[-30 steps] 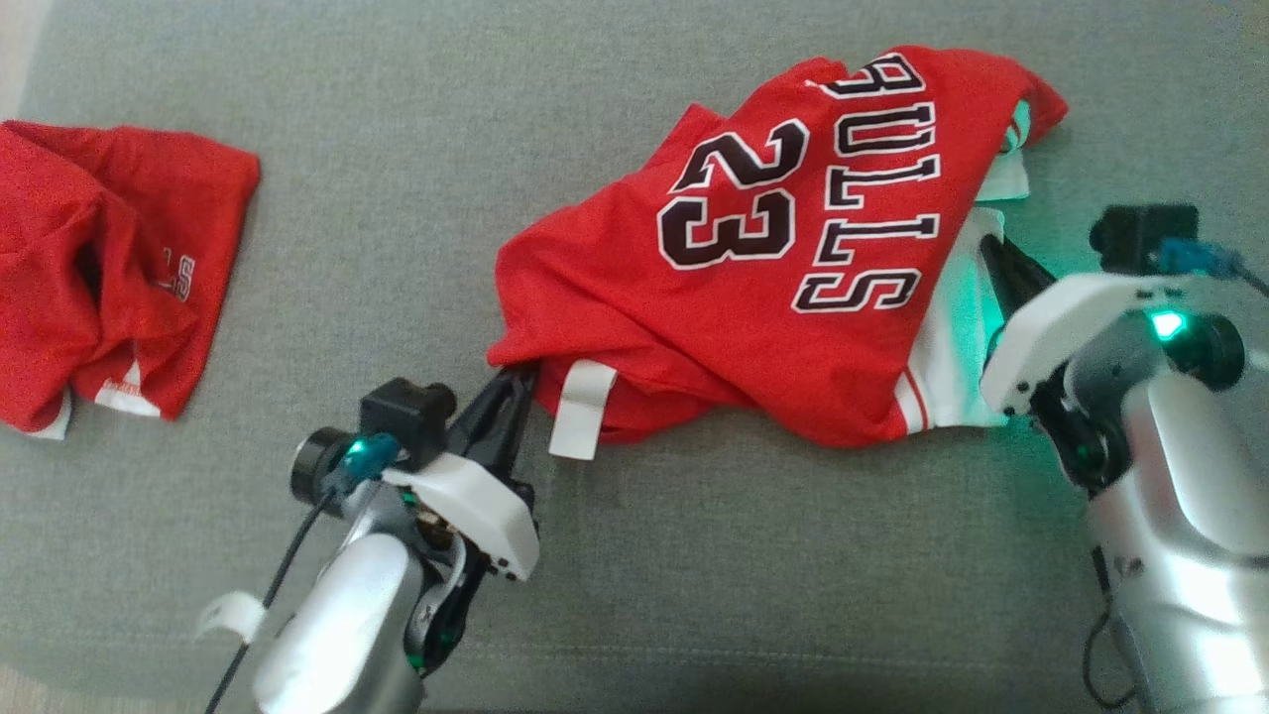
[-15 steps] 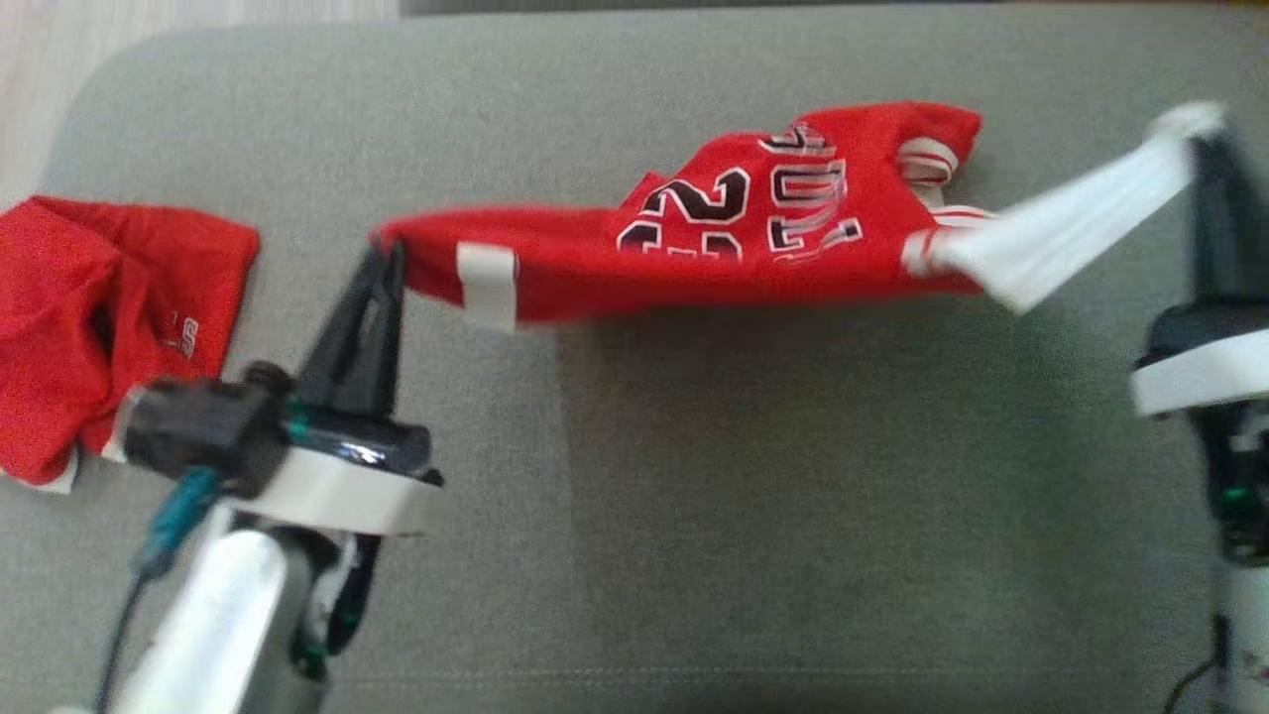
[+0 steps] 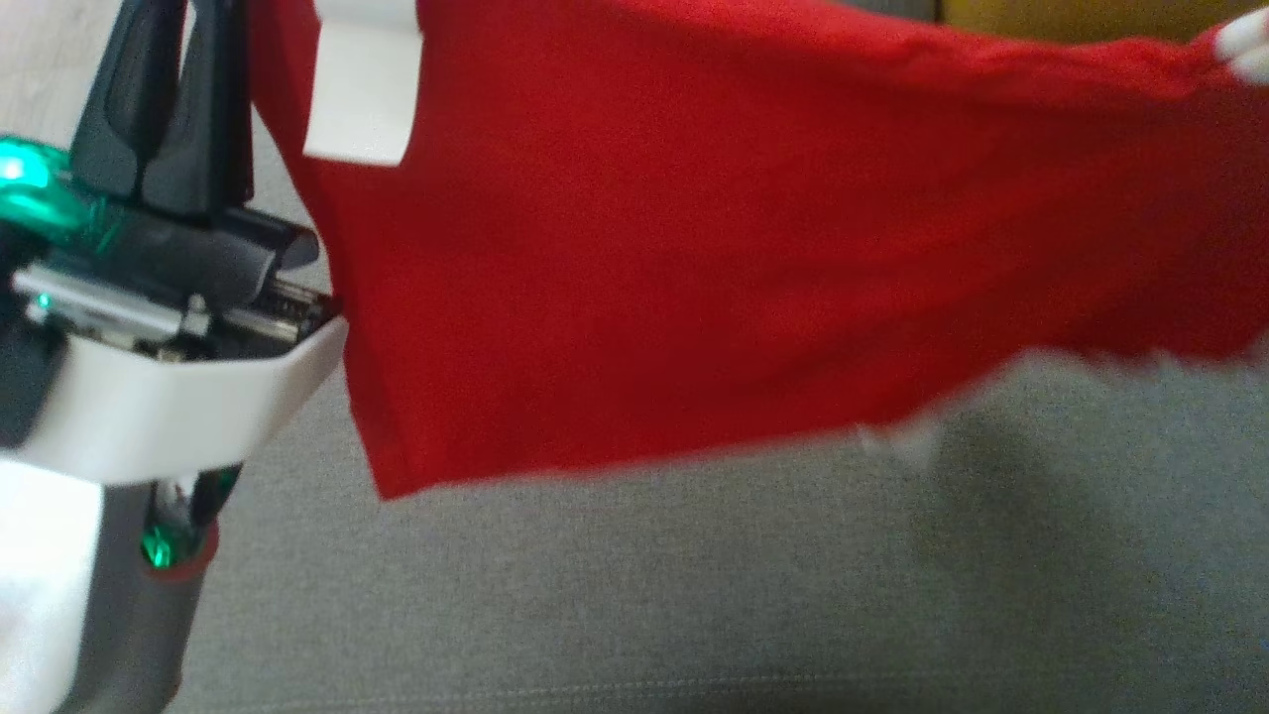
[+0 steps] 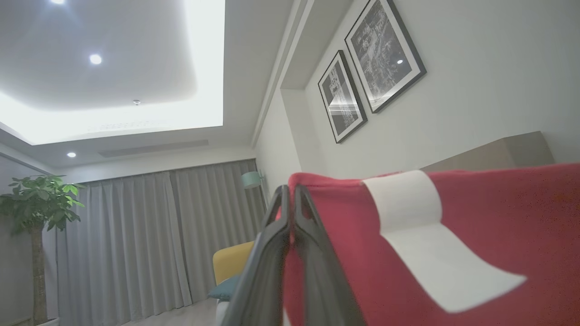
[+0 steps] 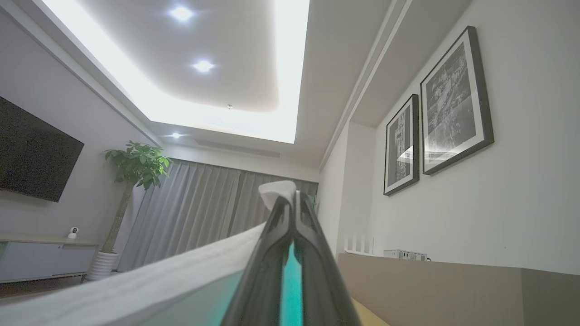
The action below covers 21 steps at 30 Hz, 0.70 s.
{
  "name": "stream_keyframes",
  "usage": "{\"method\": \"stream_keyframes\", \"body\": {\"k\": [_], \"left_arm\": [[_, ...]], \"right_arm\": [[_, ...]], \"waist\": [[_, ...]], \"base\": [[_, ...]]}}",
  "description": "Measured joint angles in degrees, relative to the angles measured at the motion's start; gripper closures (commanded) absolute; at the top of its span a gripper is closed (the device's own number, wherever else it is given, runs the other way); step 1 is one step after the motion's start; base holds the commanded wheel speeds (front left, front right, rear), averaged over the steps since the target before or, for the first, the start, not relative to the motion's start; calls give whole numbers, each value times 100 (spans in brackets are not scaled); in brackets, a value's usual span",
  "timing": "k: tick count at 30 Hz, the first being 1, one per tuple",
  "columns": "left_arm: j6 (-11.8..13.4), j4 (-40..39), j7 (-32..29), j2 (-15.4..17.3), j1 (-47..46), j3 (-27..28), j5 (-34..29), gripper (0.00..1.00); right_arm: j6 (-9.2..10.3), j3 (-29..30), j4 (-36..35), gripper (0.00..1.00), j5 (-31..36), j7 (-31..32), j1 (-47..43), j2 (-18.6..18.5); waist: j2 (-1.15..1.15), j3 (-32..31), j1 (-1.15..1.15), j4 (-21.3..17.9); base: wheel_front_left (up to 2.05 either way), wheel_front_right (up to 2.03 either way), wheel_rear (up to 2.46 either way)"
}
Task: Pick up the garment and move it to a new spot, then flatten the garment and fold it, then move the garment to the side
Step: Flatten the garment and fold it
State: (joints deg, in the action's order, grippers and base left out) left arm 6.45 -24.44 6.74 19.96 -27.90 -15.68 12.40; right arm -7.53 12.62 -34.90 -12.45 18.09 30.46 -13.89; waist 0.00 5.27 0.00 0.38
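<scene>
The red garment hangs stretched in the air above the grey cushion, its plain red side facing the head view. A white label strip sits near its upper left corner. My left gripper stands upright at the far left, shut on that corner. In the left wrist view the left gripper pinches the red cloth beside the white strip. In the right wrist view my right gripper is shut on the garment's white trim, which falls away to the lower left.
Below the hanging cloth lies the grey cushion surface. A yellow edge shows at the top right. The wrist views look up at the room: framed pictures, curtains, a potted plant, a yellow chair.
Both grippers have risen and pulled apart, lifting the garment off the cushion so it hangs spread between them. The head view has shifted too, and the printed side has turned away.
</scene>
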Motion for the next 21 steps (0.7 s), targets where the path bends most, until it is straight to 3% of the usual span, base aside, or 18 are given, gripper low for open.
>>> {"method": "stream_keyframes", "body": {"k": [6,11,16,21], "left_arm": [[-230,453,-162,-48,-465,-9,410,100],[-597,1967,44,-369,-1322,-49,824,100],[-904,3683,516,-703,-2418,-35,1037,100],[-1007,5276,765,-823,-3508,186,1036,100]], "right_arm": [[0,-78,510,100,-241,169,504,-143],[0,-644,2120,100,-690,-88,1324,-189],[0,-1255,3763,100,-831,-1037,2534,-177],[0,-1949,5448,100,-836,-2117,3743,68]], "waist": [[0,105,0,-19],[0,359,0,-20],[0,596,0,-19],[0,739,0,-126]], "base": [[0,0,0],[0,0,0],[0,0,0],[0,0,0]]}}
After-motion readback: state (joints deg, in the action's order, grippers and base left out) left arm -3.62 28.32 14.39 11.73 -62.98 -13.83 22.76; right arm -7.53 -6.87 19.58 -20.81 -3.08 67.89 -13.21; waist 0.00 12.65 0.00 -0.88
